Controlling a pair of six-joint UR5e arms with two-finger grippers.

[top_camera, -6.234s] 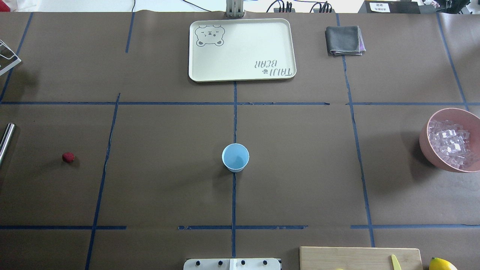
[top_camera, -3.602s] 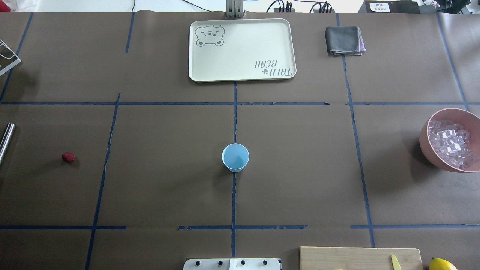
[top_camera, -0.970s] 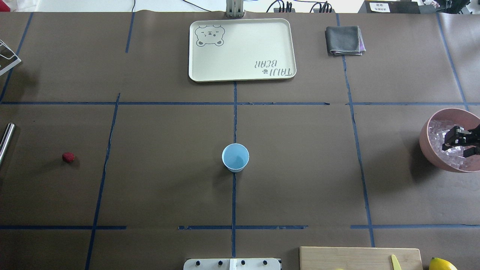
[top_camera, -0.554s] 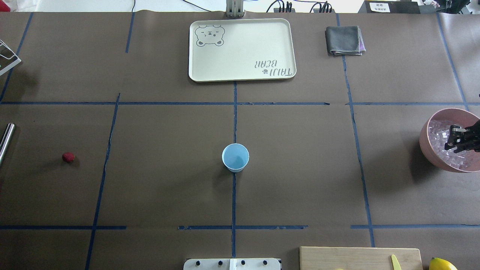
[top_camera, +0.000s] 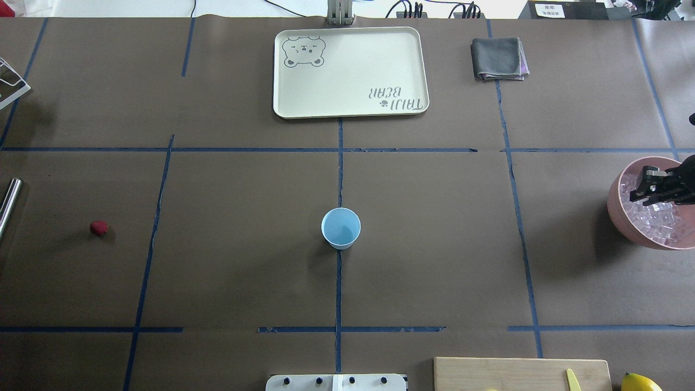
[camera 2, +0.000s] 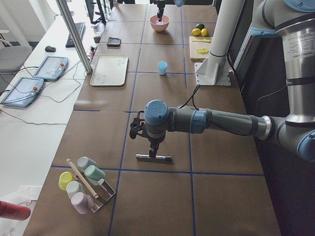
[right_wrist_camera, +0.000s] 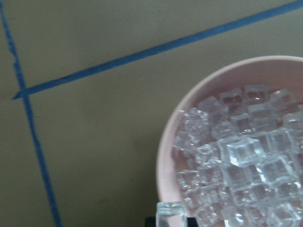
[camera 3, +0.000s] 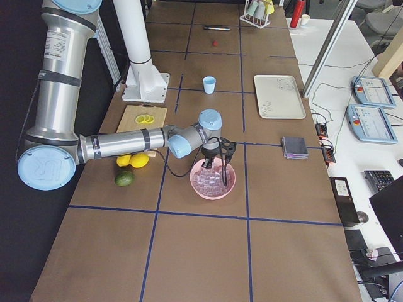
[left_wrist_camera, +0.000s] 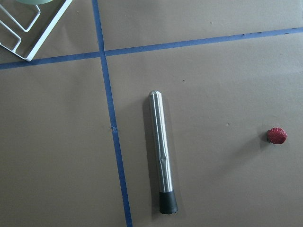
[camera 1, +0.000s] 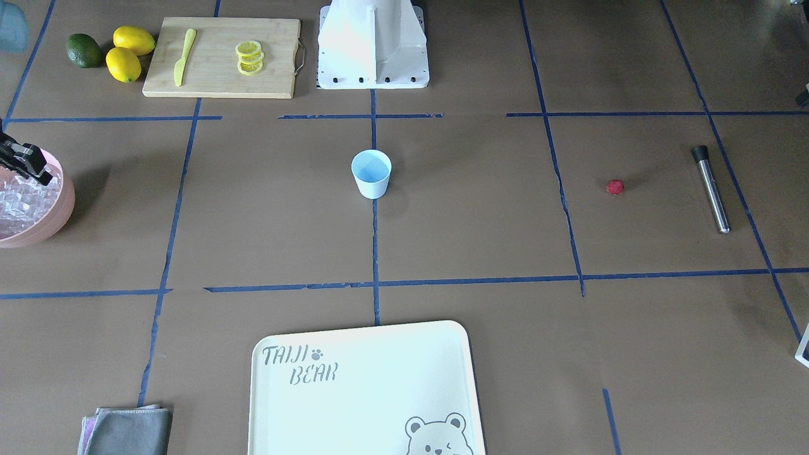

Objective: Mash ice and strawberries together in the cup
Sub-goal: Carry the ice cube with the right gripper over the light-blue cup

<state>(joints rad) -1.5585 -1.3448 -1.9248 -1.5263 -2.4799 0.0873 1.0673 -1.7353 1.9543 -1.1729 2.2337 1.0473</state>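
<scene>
Now the right gripper [top_camera: 647, 188] hangs over the bowl [top_camera: 619, 217], seemingly pinching one ice cube [right_wrist_camera: 171, 212]. The cup [top_camera: 341, 228] stands well apart to its left, mid-table, slightly nearer the base. The strawberry [top_camera: 99, 227] lies far left, near the left gripper [camera 2: 153, 153]; whether that one is open or closed I cannot tell.

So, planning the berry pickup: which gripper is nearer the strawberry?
Left. The left gripper hovers over the metal muddler, which lies near the strawberry. The right gripper is across the table over the pink bowl, pinching an ice cube.
</scene>
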